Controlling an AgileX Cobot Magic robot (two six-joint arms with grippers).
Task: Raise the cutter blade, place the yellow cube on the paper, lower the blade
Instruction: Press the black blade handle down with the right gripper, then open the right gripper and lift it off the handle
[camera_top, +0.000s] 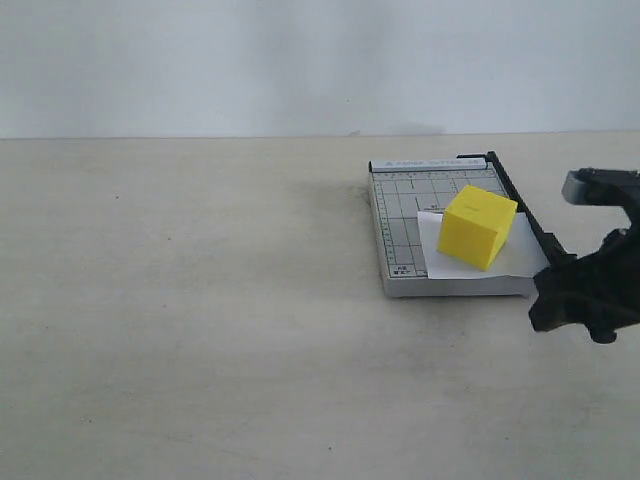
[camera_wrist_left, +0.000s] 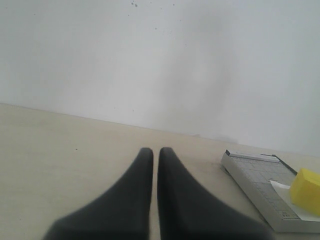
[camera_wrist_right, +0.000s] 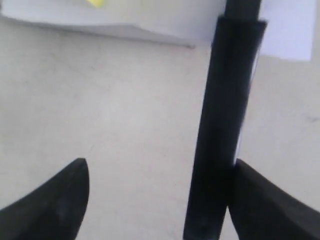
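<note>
The yellow cube (camera_top: 478, 226) rests on the white paper (camera_top: 526, 263), which lies on the grey gridded cutter base (camera_top: 399, 215). Along the base's right edge the black cutter blade (camera_top: 520, 205) lies lowered, its handle reaching toward my right gripper (camera_top: 581, 297). In the right wrist view that gripper (camera_wrist_right: 157, 175) is open, and the thick black handle (camera_wrist_right: 225, 125) stands between its fingers, against one fingertip (camera_wrist_right: 260, 200). My left gripper (camera_wrist_left: 151, 152) is shut and empty, away from the cutter base (camera_wrist_left: 260, 185) and the cube (camera_wrist_left: 306, 191). It is out of the exterior view.
The beige tabletop (camera_top: 200, 300) stretches to the left of the cutter and in front of it. A plain white wall (camera_top: 300, 60) closes the back. The right arm's dark body fills the right edge of the exterior view.
</note>
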